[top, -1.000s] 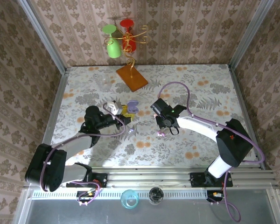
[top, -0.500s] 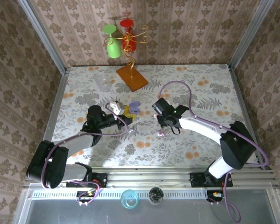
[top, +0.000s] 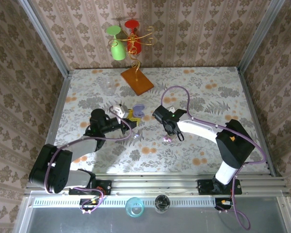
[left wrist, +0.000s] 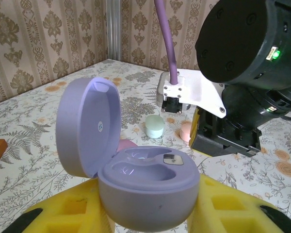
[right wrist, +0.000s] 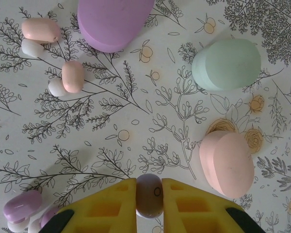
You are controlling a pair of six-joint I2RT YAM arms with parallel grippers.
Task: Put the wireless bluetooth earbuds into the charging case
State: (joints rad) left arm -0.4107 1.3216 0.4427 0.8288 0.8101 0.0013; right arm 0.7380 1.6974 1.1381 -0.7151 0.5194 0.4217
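In the left wrist view my left gripper is shut on an open lilac charging case; its lid stands up at the left and both wells look empty. From above, this case sits at the left gripper near the table's middle. My right gripper is shut on a lilac earbud, held just above the table. Two pink earbuds lie at the upper left of that view and lilac earbuds at the lower left. The right gripper hangs just right of the held case.
A purple case, a mint case and a pink case lie closed on the floral table. An orange-based stand with green and red glasses is at the back. The right arm's wrist looms beyond the held case.
The right arm has shifted a little to the left, its elbow drawing in. The left gripper with the case has barely moved.
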